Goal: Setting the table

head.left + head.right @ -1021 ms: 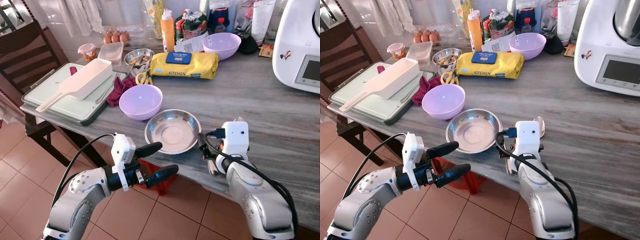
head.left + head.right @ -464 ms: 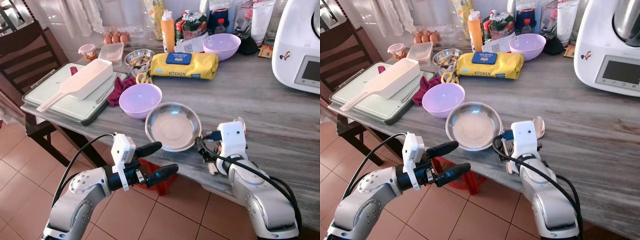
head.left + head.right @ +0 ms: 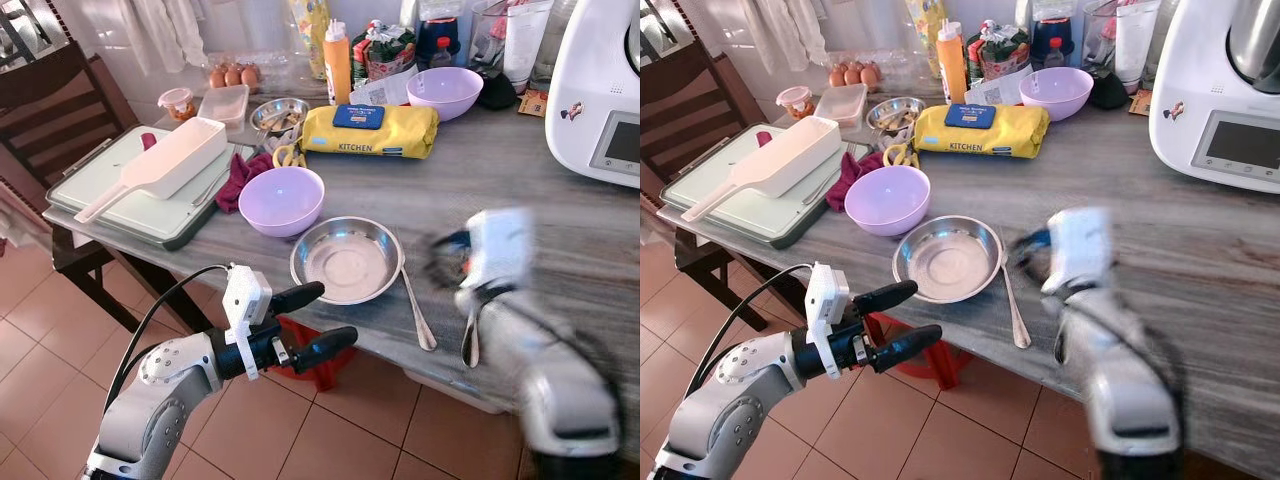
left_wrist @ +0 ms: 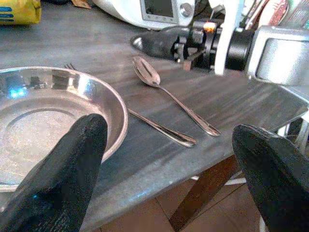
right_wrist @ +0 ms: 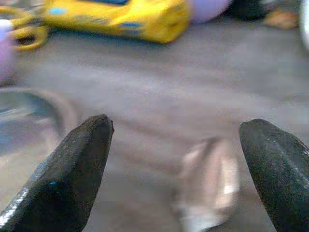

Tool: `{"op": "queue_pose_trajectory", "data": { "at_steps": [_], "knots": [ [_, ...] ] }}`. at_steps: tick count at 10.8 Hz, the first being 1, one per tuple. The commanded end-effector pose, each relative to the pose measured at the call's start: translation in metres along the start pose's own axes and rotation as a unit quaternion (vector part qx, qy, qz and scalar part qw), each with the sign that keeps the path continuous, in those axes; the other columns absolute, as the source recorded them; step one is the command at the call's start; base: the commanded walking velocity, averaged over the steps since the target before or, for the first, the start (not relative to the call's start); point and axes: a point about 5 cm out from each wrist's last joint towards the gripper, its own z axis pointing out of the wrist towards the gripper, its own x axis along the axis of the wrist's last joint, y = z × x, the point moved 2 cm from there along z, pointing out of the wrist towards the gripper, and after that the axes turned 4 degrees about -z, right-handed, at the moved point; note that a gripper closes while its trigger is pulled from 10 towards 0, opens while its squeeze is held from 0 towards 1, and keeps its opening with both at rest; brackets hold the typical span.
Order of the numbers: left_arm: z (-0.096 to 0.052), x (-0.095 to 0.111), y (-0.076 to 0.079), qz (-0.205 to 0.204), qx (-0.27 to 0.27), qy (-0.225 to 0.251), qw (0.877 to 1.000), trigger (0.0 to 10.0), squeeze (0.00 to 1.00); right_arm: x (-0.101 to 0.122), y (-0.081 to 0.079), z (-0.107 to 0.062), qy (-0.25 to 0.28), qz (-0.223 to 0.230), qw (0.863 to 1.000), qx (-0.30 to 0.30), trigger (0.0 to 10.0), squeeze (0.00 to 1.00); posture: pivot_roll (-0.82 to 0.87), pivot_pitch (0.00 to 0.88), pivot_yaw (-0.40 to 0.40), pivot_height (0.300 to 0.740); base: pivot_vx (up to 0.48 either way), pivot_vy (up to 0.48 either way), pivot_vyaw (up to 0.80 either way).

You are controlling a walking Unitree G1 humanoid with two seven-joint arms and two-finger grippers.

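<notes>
We see our left gripper [image 3: 312,318] held off the bench [image 3: 520,190] edge, its jaws apart and empty, aimed at the steel plate [image 3: 346,261]. Just beyond those jaws the plate sits flat near the edge, with a fork [image 4: 159,126] touching its rim and a spoon [image 4: 170,94] just past the fork. Our right gripper [image 5: 178,174], blurred, hangs above the spoon, jaws spread wide with nothing between them. Behind the plate, a lilac bowl [image 3: 281,200] stands close. Farther back lie a yellow wipes pack [image 3: 370,130], a second lilac bowl [image 3: 445,92], and a white scoop [image 3: 160,166] on a tray [image 3: 100,205]. A white kitchen machine [image 3: 600,90] stands beyond our right gripper.
</notes>
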Motion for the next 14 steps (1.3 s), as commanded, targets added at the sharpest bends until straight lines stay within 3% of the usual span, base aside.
{"op": "queue_pose_trajectory", "data": {
  "at_steps": [1, 8, 10, 12, 14],
  "knots": [
    [-0.002, 0.001, -0.002, 0.008, 0.004, -0.006, 1.000, 10.0, 0.00, -0.001, 0.001, 0.001, -0.005, 0.005, 1.000, -0.006, 10.0, 0.00, -0.12, 0.092, 0.151, 0.740, 0.000, 0.000, 0.00],
    [-0.002, -0.001, -0.001, 0.006, 0.006, -0.008, 1.000, 10.0, 0.00, -0.015, -0.024, 0.001, -0.059, 0.012, 0.996, 0.061, 10.0, 0.00, -0.11, 0.101, 0.146, 0.740, 0.000, 0.000, 0.00],
    [-0.003, -0.001, -0.001, 0.006, 0.006, -0.008, 1.000, 10.0, 0.00, -0.018, -0.021, -0.001, -0.065, 0.011, 0.996, 0.056, 10.0, 0.00, -0.12, 0.103, 0.146, 0.740, 0.000, 0.000, 0.00],
    [-0.004, -0.002, -0.001, 0.006, 0.005, -0.009, 1.000, 10.0, 0.00, -0.023, -0.015, -0.004, -0.076, -0.021, 0.996, 0.041, 10.0, 0.00, -0.12, 0.103, 0.147, 0.740, 0.000, 0.000, 0.00],
    [-0.003, -0.001, -0.001, 0.006, 0.003, -0.010, 1.000, 10.0, 0.00, -0.029, -0.023, -0.003, -0.090, -0.024, 0.994, 0.059, 10.0, 0.00, -0.12, 0.103, 0.149, 0.740, 0.000, 0.000, 0.00]
  ]
}}
